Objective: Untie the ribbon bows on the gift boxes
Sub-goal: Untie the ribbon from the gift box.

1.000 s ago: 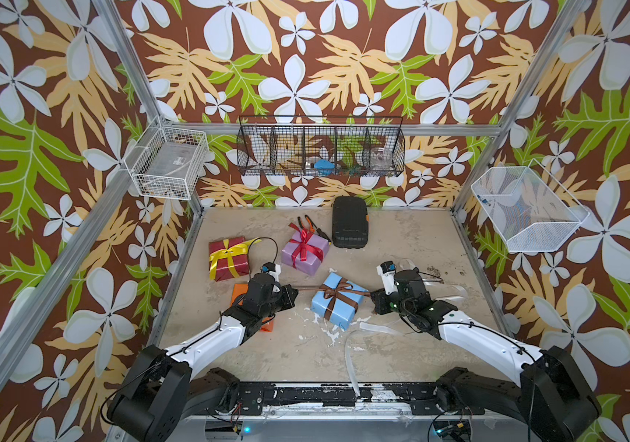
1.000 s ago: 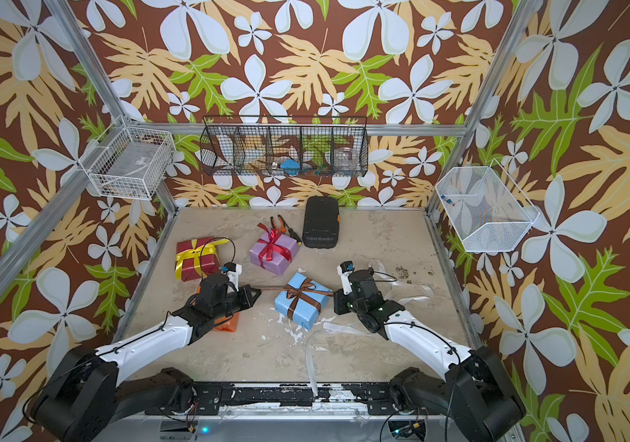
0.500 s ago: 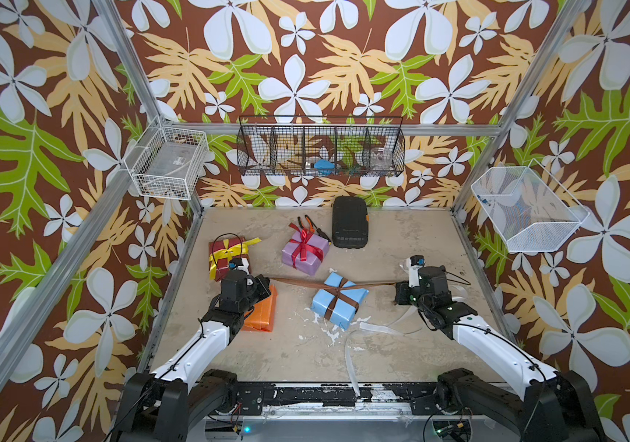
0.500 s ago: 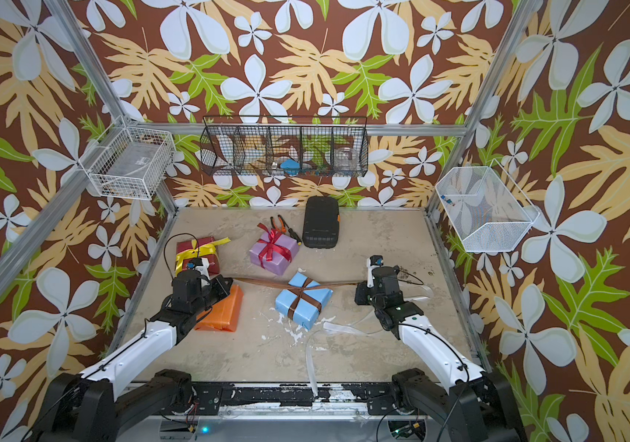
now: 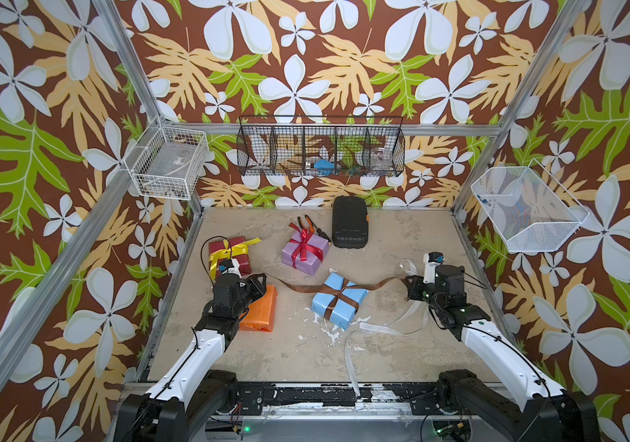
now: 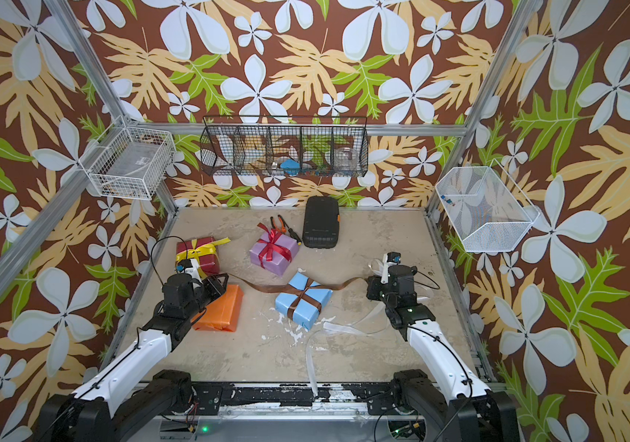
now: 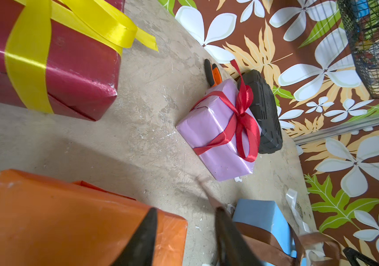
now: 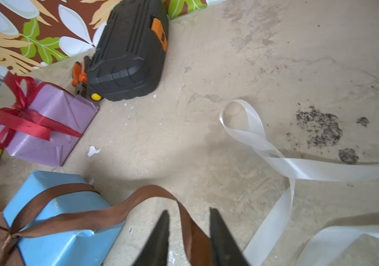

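Observation:
The light blue box [image 5: 344, 308] sits mid-table with its brown ribbon [image 5: 378, 285] still crossed round it. The bow is undone and its two tails trail out to either side. My left gripper [image 7: 186, 209] is open over the bare orange box [image 5: 261, 312], and one blurred tail end lies by its finger. My right gripper [image 8: 188, 210] is open too, with the other tail [image 8: 193, 230] hanging loose between its fingers. The lilac box [image 5: 305, 254] keeps its red bow [image 5: 307, 245]. The dark red box [image 5: 229, 252] keeps its yellow bow [image 5: 235, 250].
A loose white ribbon [image 5: 393, 325] curls across the table under my right arm and runs to the front edge. A black ribbed case [image 5: 349, 222] and orange-handled pliers [image 5: 305, 224] lie at the back. Wire baskets hang on the walls.
Both arms pulled apart with the brown tails, which undid the bow on the light blue box. Both grippers were shut and now stand open, and the ribbon has gone slack.

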